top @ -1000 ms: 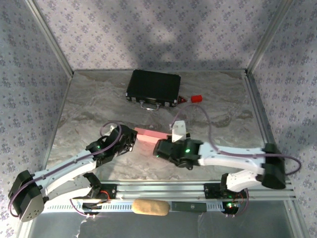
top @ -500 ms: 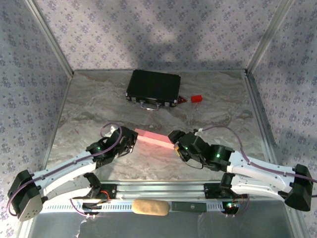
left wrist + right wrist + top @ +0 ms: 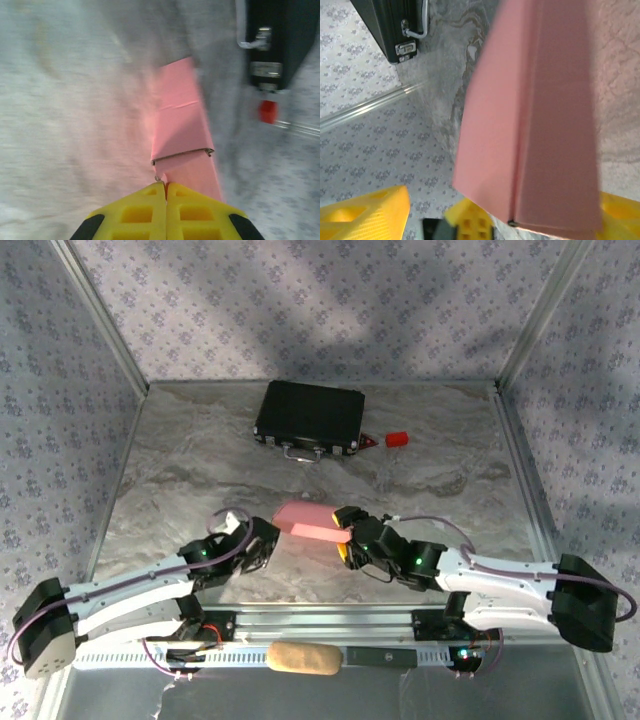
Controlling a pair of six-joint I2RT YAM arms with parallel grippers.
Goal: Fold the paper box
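**Both arms reach to the pink box at the near middle of the table**

The left arm lies low from its base at the near left corner and stretches diagonally toward the table's centre, with its wrist angled at the left end of the paper box (image 3: 312, 523). The left end effector (image 3: 165, 187) has its yellow fingers pressed together. The box's near flap reaches right up to their tips, but it cannot be told whether card is pinched between them.

The right arm mirrors this pose. It runs in low from the near right corner, elbow out to the right and wrist pointing left at the box's other end. The right end effector (image 3: 505, 200) stands wide apart, and the box passes between its fingers (image 3: 367, 210). The finger on the left of the wrist view is clear of the card, while the opposite one sits just beside the box's edge.

The box is a long, narrow, partly folded pink form that spans the gap between the two wrists.

The table (image 3: 200, 460) has a grey marbled surface. A black case (image 3: 308, 416) with metal latches sits near the far edge, and a small red block (image 3: 397, 439) is just to its right. Pale walls (image 3: 300, 300) with a small floral print enclose the space, framed by aluminium posts (image 3: 100, 315). A tan padded roll (image 3: 303, 659) lies on the mounting rail (image 3: 330, 622) between the arm bases.
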